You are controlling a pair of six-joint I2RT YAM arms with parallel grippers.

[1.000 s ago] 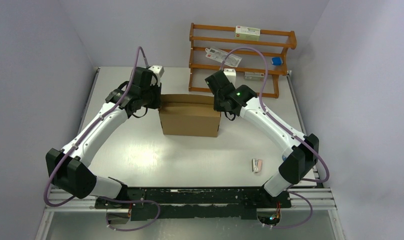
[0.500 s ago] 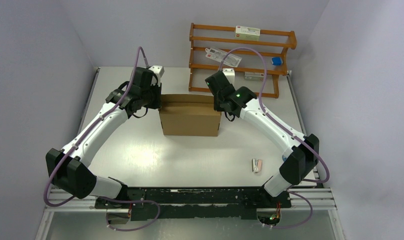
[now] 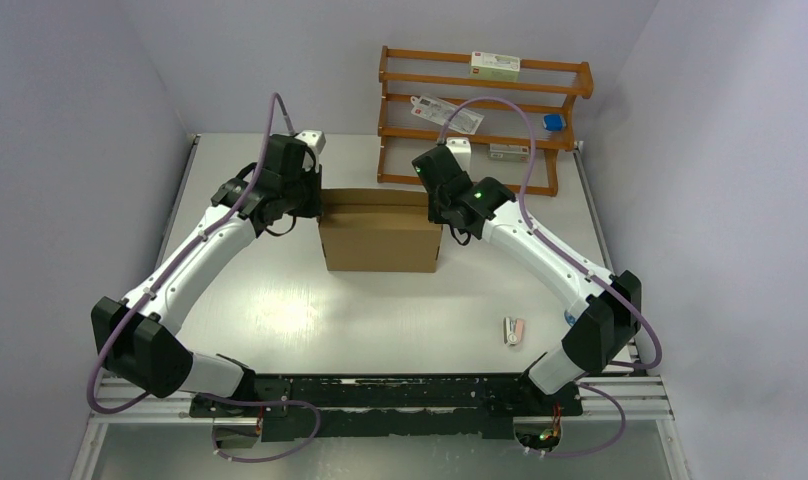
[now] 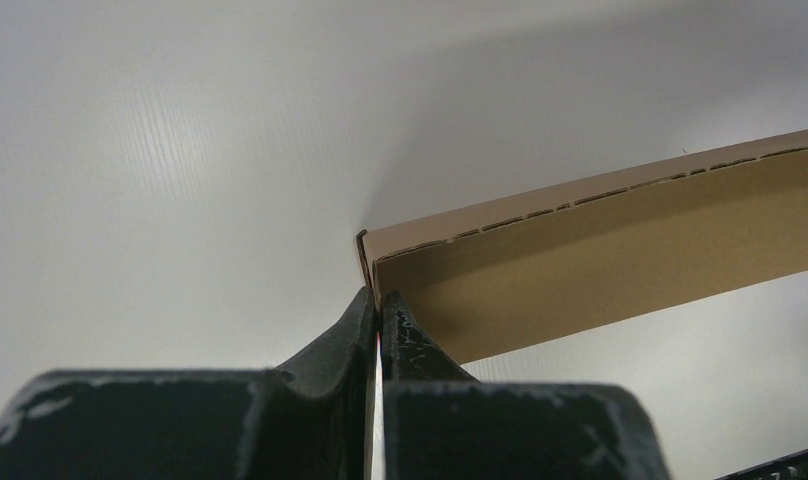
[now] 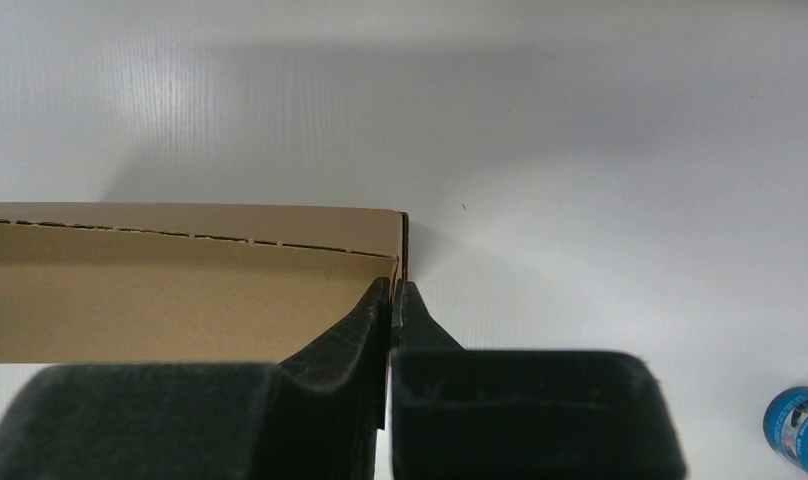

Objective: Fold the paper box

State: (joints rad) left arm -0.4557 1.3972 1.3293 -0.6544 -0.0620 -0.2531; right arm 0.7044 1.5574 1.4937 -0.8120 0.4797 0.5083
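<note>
Arms [image 3: 210, 245] [image 3: 540, 250] angle inward (elbows out), left fingers [image 4: 350, 330] and right fingers [image 5: 417, 322] clamped on paper box [image 3: 380, 240] ends.

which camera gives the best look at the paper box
Top external: the whole paper box shows, pinched at each end by the left gripper and the right gripper. Each wrist view shows only one corner and a stretch of wall past its own gripper.

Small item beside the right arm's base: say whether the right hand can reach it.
Probably not yet: the right hand is shut on the paper box and must release first.
</note>
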